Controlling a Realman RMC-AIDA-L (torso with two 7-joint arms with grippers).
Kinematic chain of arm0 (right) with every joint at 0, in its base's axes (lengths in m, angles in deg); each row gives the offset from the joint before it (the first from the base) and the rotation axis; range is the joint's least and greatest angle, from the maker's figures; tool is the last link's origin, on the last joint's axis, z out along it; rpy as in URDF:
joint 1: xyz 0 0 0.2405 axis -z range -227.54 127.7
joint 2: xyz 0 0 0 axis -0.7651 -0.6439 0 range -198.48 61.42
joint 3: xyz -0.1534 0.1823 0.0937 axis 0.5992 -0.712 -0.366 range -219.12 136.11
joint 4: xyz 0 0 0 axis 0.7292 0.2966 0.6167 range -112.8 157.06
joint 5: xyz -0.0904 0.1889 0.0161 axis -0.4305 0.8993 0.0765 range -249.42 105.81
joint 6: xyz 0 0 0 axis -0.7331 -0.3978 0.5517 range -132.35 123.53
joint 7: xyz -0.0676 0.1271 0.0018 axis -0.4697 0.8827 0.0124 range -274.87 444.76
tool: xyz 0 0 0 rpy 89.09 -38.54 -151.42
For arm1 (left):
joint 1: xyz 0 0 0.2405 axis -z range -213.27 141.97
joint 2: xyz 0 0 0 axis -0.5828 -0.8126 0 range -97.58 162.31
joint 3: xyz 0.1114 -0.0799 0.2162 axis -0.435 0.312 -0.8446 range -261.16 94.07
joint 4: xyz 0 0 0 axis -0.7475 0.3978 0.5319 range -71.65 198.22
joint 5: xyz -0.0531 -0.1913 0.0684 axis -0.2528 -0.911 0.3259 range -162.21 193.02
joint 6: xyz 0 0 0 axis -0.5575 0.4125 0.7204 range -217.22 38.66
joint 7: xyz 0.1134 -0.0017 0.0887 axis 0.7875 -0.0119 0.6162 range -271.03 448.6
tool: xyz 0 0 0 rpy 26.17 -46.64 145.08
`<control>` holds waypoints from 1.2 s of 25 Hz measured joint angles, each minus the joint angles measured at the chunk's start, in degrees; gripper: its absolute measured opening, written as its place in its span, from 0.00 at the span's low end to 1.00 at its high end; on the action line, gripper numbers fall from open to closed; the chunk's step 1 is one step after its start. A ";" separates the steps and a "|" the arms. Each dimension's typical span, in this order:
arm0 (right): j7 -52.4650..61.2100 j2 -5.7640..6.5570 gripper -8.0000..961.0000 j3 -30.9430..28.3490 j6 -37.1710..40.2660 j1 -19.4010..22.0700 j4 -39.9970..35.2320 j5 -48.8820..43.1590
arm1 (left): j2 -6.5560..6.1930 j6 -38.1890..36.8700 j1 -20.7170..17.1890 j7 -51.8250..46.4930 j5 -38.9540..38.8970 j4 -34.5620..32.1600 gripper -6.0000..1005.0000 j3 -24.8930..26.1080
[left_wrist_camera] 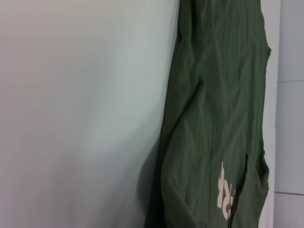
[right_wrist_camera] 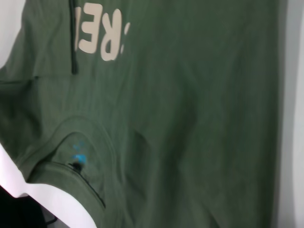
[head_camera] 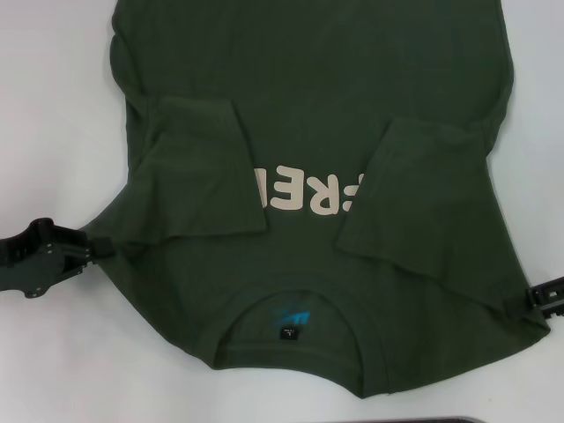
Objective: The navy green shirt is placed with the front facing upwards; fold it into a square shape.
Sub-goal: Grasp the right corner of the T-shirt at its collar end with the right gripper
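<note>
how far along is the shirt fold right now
Early stage. Done: both sleeves of the navy green shirt lie folded inward over the chest, partly covering the cream lettering. In hand: the left gripper and right gripper sit at the shirt's shoulder edges near the collar. Left: the body is unfolded, so no square yet.

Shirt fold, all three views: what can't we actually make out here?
- Navy green shirt hem: cut off by the head view's top edge.
- Chest lettering: both ends hidden under the folded-in sleeves, head view.
- Left gripper and right gripper: at the shoulder edges, fingers partly hidden by cloth; the right is cut by the frame edge.
- Neck label: print too small.
- Wrist views: own fingers absent.
</note>
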 joint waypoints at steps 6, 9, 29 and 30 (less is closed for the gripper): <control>-0.31 -0.04 0.74 0.04 -0.05 -0.23 0.13 0.86 | 0.13 -0.12 -0.13 0.11 0.00 0.00 0.01 -0.04; -0.69 -0.24 0.74 0.03 -0.03 -0.25 0.17 1.65 | 0.15 -0.18 -0.19 0.11 0.00 0.00 0.01 -0.08; -1.76 -0.68 0.57 0.32 0.02 -0.44 0.23 1.91 | 0.46 -0.70 -0.19 0.20 0.00 0.20 0.01 -0.04; -1.80 -0.68 0.54 0.42 -0.05 -0.41 0.23 1.84 | 0.45 -0.70 -0.19 0.20 0.00 0.16 0.01 -0.04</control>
